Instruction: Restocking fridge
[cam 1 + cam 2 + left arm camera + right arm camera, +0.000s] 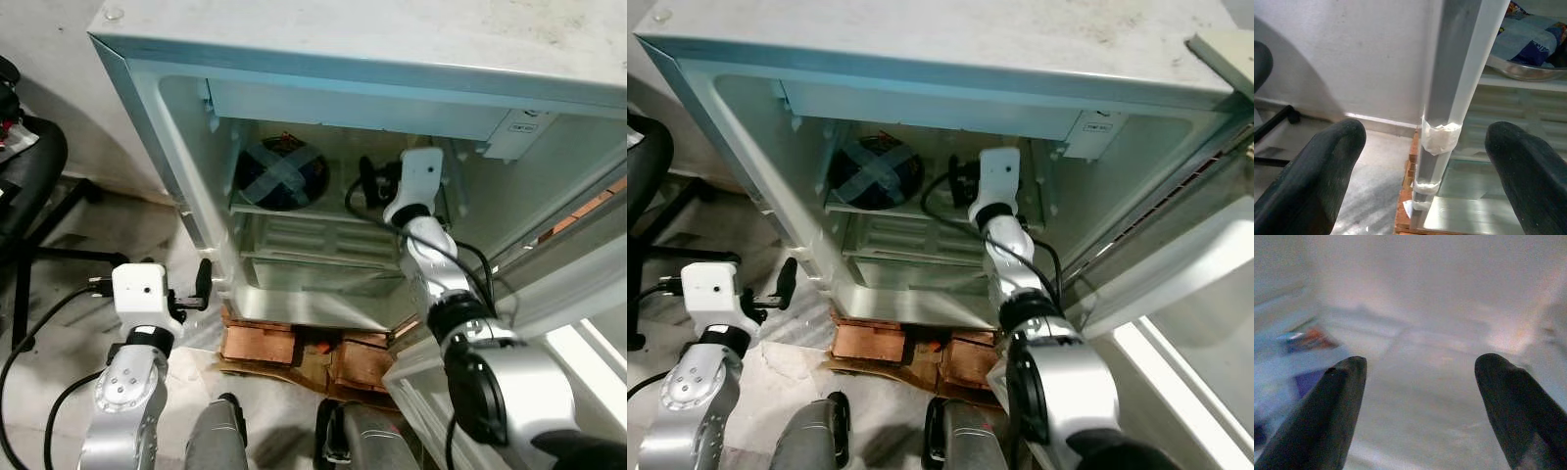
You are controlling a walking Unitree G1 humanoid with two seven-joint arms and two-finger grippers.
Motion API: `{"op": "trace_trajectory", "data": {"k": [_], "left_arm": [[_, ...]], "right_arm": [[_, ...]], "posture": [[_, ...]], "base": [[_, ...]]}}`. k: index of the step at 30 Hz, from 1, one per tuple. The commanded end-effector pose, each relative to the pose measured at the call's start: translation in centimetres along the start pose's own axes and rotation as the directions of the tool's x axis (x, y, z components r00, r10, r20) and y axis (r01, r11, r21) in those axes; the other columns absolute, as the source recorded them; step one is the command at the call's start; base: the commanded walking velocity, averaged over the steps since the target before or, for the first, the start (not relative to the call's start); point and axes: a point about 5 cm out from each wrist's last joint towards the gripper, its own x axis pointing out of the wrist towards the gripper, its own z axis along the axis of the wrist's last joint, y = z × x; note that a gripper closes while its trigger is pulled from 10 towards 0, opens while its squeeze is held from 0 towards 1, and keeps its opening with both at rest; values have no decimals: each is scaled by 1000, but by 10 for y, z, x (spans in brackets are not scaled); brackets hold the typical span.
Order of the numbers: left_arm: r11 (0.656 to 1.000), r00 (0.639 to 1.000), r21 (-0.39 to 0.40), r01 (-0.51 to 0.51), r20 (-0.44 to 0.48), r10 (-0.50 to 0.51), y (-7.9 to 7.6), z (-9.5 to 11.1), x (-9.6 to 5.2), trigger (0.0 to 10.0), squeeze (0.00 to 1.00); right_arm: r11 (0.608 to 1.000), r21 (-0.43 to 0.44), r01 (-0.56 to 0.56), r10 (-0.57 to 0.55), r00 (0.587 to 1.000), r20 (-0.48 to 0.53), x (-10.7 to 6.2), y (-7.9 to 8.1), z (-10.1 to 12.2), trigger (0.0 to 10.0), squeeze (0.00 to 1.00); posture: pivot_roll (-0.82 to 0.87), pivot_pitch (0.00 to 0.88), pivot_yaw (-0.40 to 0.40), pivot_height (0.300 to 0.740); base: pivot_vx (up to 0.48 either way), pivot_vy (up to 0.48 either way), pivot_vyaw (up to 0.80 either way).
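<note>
The small white fridge (392,59) stands open in front of me. On the left of its upper shelf sits a metal bowl (281,174) holding a blue packet (1528,44). My right arm reaches inside, and my right gripper (370,181) hangs over the right of that shelf, beside the bowl. Its black fingers (1327,416) are open with nothing between them, and the packet shows blurred to one side. My left gripper (203,284) is outside, low at the front edge of the fridge's left wall (1449,73). It is open and empty, facing a patch of white tape (1440,139).
The fridge door (549,294) hangs open at the right. Reddish bricks (260,343) prop the fridge off the floor. A black office chair (29,166) stands at the left. A ribbed drawer (313,240) sits under the shelf. My legs (220,436) are near the base.
</note>
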Motion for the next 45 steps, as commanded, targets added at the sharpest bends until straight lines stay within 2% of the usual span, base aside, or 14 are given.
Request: {"op": "trace_trajectory", "data": {"k": [1, 5, 7, 8, 9, 11, 14, 17, 19, 22, 26, 37, 42, 45], "left_arm": [[1000, 999, -1, -8, -32, 8, 2, -7, -1, 10000, 0], [1000, 999, 0, 6, -41, -6, 1, -9, 1, 10000, 0], [1000, 999, -1, 15, -47, -15, -1, -12, 2, 10000, 0], [1000, 999, -1, 15, -47, -15, -1, -12, 2, 10000, 0], [1000, 999, -8, 14, -50, -14, -2, -13, 3, 10000, 0], [1000, 999, -17, 11, -53, -12, -4, -13, 4, 10000, 0], [1000, 999, -22, 3, -53, -4, -3, -13, 5, 10000, 0], [1000, 999, -22, -2, -52, 0, -1, -13, 7, 10000, 0], [1000, 999, -21, -1, -52, 0, -1, -13, 8, 10000, 0], [1000, 999, -21, 8, -52, -9, -2, -13, 12, 10000, 0], [1000, 999, -23, 5, -54, -7, -2, -14, 13, 10000, 0], [999, 997, -41, -1, -79, -2, -6, -22, 9, 10000, 0], [999, 996, -42, -9, -89, 6, -3, -23, 11, 10000, 0], [1000, 997, -28, 4, -80, -7, -5, -21, 16, 10000, 0]], "right_arm": [[998, -42, -53, 55, 997, 46, -6, -1, 2, 10000, 0], [996, -11, -85, 86, 996, 40, -19, -2, -6, 10000, 0], [993, 51, -110, 108, 993, 48, -42, 3, -12, 10000, 0], [993, 51, -110, 108, 993, 48, -42, 3, -12, 10000, 0], [992, 70, -101, 98, 994, 56, -51, 4, -12, 10000, 0], [994, 76, -79, 75, 996, 58, -59, 4, -13, 10000, 0], [990, 139, -37, 32, 999, 37, -68, 6, -17, 10000, 0], [978, 192, 85, -83, 996, -14, -88, 4, -26, 10000, 0], [975, 198, 100, -97, 995, -27, -92, 3, -27, 10000, 0], [961, 242, 138, -111, 986, -123, -110, 0, -38, 10000, 0], [959, 270, 91, -54, 989, -139, -118, 3, -40, 10000, 0], [948, 292, 126, -67, 977, -203, -127, -2, -44, 10000, 0], [955, 294, 38, 16, 984, -179, -122, 8, -38, 10000, 0], [951, 304, 50, 6, 983, -182, -118, 8, -37, 10000, 0]], "posture": [[164, 167, -65, 740], [146, 153, -64, 740], [129, 133, -62, 740], [129, 133, -62, 740], [124, 128, -59, 740], [123, 125, -59, 740], [118, 120, -55, 740], [105, 124, -39, 740], [105, 124, -39, 740], [80, 126, -30, 740], [67, 120, -34, 740], [54, 109, -38, 740], [33, 119, -21, 740], [34, 114, -24, 740]], "base": [[0, 0, 0], [0, 0, 0], [0, 0, 0], [0, 0, 0], [0, 0, 0], [0, 0, 0], [0, 0, 0], [0, 0, 0], [0, 0, 0], [0, 0, 0], [0, 0, 0], [0, 0, 0], [-49, 0, 0], [-249, 0, 0]]}}
